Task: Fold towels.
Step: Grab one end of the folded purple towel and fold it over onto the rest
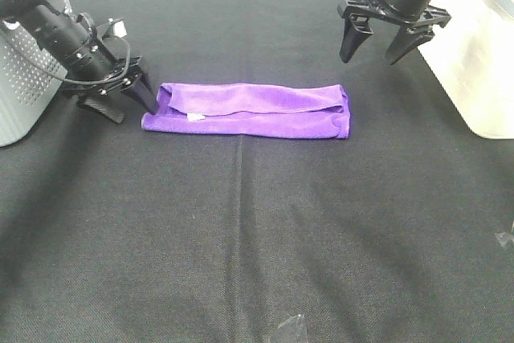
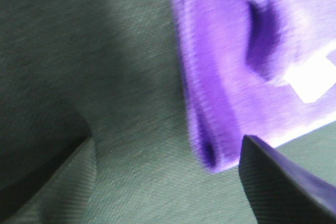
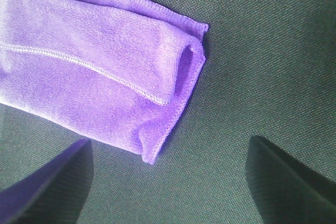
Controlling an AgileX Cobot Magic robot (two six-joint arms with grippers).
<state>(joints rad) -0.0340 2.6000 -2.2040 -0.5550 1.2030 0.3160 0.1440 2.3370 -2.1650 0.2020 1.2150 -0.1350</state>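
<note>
The purple towel (image 1: pixel 249 109) lies folded into a long narrow strip on the black table, with its small white tag (image 1: pixel 193 116) near the left end. My left gripper (image 1: pixel 130 102) is open and low at the strip's left end, with nothing between its fingers; its wrist view shows that end (image 2: pixel 220 77) and the tag (image 2: pixel 314 80). My right gripper (image 1: pixel 387 47) is open and empty, raised above the table behind the strip's right end. The right wrist view shows that folded end (image 3: pixel 105 66) below its spread fingers.
A grey perforated basket (image 1: pixel 20 86) stands at the left edge behind the left arm. A translucent plastic bin (image 1: pixel 474 62) stands at the right edge. The table is covered in black cloth (image 1: pixel 257 230) with a crease down the middle.
</note>
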